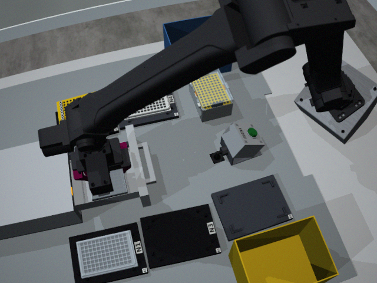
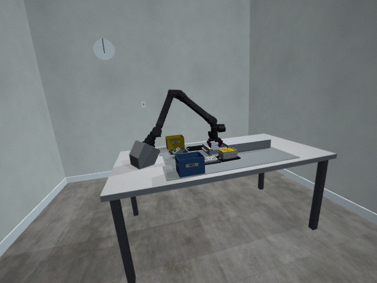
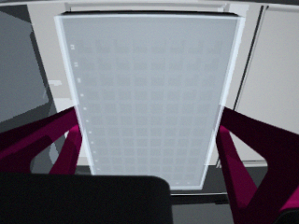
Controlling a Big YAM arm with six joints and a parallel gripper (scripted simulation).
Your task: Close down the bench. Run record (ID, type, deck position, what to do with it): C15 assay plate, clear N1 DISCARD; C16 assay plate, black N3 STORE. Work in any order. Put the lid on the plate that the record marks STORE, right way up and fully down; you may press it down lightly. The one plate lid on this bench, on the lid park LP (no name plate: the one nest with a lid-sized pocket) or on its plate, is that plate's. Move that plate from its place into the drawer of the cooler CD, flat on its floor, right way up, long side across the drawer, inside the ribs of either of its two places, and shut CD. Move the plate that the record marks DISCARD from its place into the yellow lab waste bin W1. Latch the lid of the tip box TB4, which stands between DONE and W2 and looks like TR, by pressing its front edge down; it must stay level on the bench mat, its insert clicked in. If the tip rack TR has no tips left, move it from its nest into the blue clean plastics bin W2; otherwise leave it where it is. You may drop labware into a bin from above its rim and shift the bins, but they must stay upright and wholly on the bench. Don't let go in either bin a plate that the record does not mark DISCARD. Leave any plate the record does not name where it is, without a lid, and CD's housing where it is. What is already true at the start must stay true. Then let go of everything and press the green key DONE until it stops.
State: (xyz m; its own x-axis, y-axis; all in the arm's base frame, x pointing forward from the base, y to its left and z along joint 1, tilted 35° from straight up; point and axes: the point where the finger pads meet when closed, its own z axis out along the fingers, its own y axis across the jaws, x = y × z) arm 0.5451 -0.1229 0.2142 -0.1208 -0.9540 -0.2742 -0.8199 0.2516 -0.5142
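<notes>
Gripper (image 3: 149,140) clamps the lidded plate (image 3: 149,93) by its long sides, directly beneath it over the open cooler drawer (image 1: 79,194), long side across; N3 nest (image 1: 179,236) stands vacant ahead, so release flat inside the ribs appears next
</notes>
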